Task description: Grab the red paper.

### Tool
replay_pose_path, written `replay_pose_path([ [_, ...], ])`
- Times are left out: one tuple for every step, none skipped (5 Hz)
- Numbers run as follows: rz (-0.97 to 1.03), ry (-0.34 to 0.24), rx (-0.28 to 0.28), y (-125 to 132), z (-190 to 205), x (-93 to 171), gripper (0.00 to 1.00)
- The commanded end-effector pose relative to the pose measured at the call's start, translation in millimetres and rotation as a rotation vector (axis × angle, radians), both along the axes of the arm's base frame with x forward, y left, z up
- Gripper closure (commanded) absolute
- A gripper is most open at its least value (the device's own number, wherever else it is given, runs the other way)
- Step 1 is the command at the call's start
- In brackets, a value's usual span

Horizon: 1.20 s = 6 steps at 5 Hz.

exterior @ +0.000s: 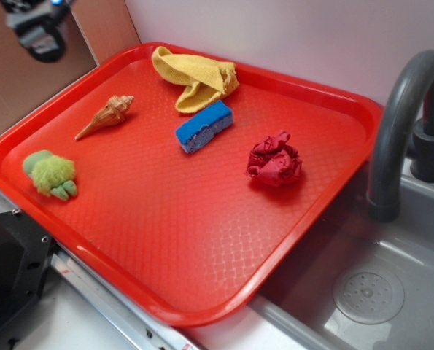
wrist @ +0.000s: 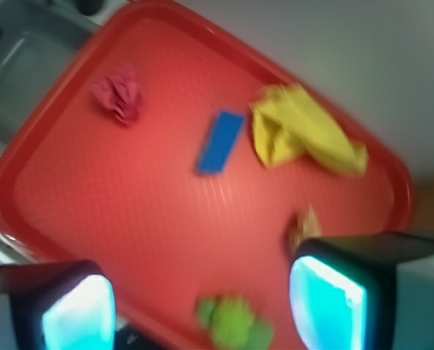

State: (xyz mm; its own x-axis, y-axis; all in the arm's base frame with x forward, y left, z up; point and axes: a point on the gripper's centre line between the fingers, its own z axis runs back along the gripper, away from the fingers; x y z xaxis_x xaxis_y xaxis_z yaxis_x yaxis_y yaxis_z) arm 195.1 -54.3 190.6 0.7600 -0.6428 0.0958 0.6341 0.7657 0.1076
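The red paper (exterior: 274,160) is a dark crimson crumpled wad lying on the right part of the big red tray (exterior: 180,277). In the blurred wrist view the red paper (wrist: 119,95) shows at the upper left, far from my fingers. My gripper (wrist: 202,306) is open, high above the tray's left end, with nothing between its two glowing cyan pads (wrist: 326,302). In the exterior view only a dark part of the arm (exterior: 38,29) shows at the top left corner, well away from the wad.
On the tray lie a blue sponge (exterior: 203,126), a yellow cloth (exterior: 196,78), a tan cone shell (exterior: 106,117) and a green fuzzy toy (exterior: 52,173). A grey sink (exterior: 370,292) with a dark faucet (exterior: 399,124) borders the tray's right side.
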Motion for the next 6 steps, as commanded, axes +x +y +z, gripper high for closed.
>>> replay_pose_path([
  [-0.301,-0.087,-0.076,-36.4,-14.3,35.0,0.0],
  [-0.379,-0.095,-0.118,-48.9,-25.3,46.2,0.0],
  [-0.449,-0.052,-0.106,-71.8,-46.4,57.7,0.0],
  [-0.449,0.004,-0.033,-83.7,-63.1,66.0,0.0],
  [-0.481,0.027,-0.023,-99.8,-77.6,75.5,0.0],
  [-0.516,0.075,-0.027,-109.6,-94.3,79.3,0.0],
])
